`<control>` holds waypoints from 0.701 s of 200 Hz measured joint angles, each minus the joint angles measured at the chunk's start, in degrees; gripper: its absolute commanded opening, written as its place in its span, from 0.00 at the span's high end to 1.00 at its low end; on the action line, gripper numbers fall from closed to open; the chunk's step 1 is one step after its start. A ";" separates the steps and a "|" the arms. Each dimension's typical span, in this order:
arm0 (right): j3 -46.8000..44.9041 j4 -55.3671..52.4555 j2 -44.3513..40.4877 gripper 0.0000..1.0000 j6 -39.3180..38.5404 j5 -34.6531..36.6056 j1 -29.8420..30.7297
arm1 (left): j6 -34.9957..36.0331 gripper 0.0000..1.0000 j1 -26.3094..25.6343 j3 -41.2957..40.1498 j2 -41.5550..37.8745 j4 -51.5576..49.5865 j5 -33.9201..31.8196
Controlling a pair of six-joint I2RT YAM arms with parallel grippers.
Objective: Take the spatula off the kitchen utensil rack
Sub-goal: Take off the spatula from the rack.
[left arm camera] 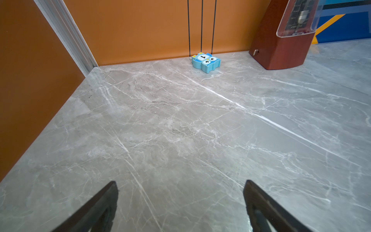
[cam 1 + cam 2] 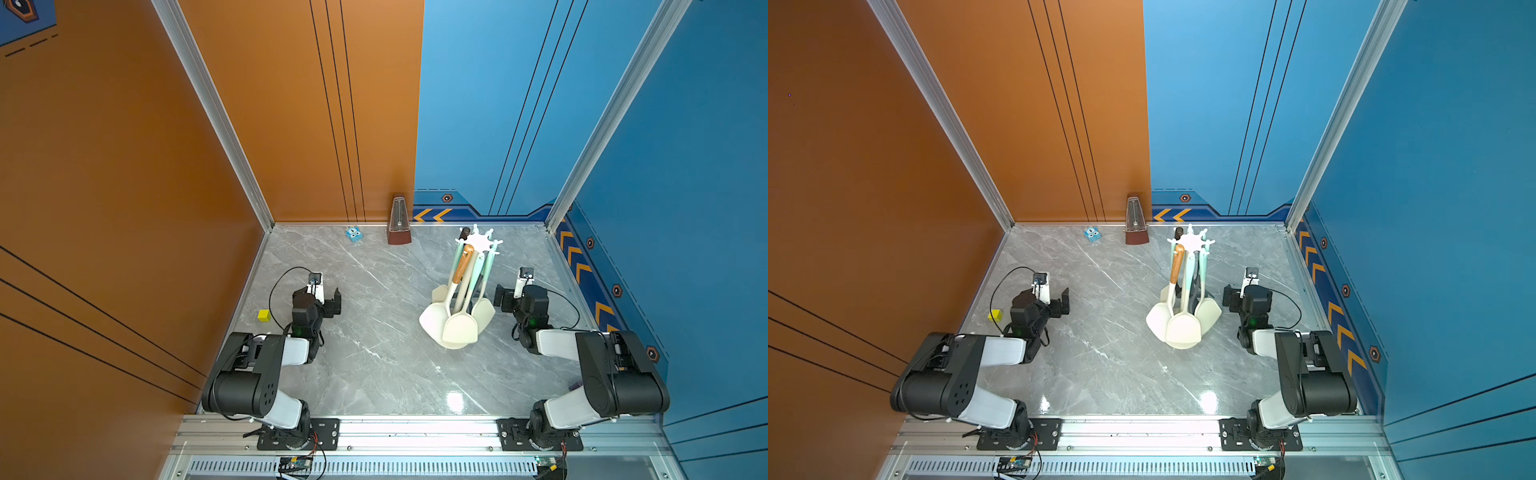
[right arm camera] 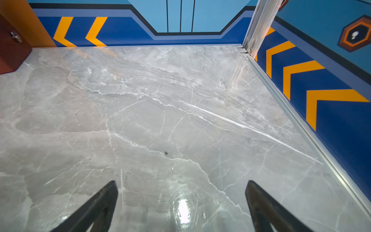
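The kitchen utensil rack [image 2: 481,240] [image 2: 1192,242] stands right of centre in both top views, its white star crown above a thin pole. Several long utensils hang from it, cream heads down and covering most of the base. The front one is a broad flat-bladed spatula [image 2: 458,328] [image 2: 1183,330]; beside it hangs one with a wooden handle [image 2: 463,264]. My right gripper [image 2: 517,293] [image 2: 1244,295] [image 3: 182,181] is open and empty, just right of the rack. At the left, far from the rack, my left gripper [image 2: 322,297] [image 2: 1044,301] [image 1: 181,181] is also open and empty. Neither wrist view shows the rack.
A brown pyramid metronome [image 2: 399,222] [image 1: 281,40] stands against the back wall. A blue owl block [image 2: 354,234] [image 1: 205,61] lies left of it. A yellow cube [image 2: 264,315] sits near the left wall. Walls enclose the grey marble table [image 2: 374,365] on three sides.
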 measured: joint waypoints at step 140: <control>21.42 -44.39 -19.80 0.08 11.26 4.90 7.13 | -9.62 0.04 -9.25 10.38 -23.67 -27.63 2.38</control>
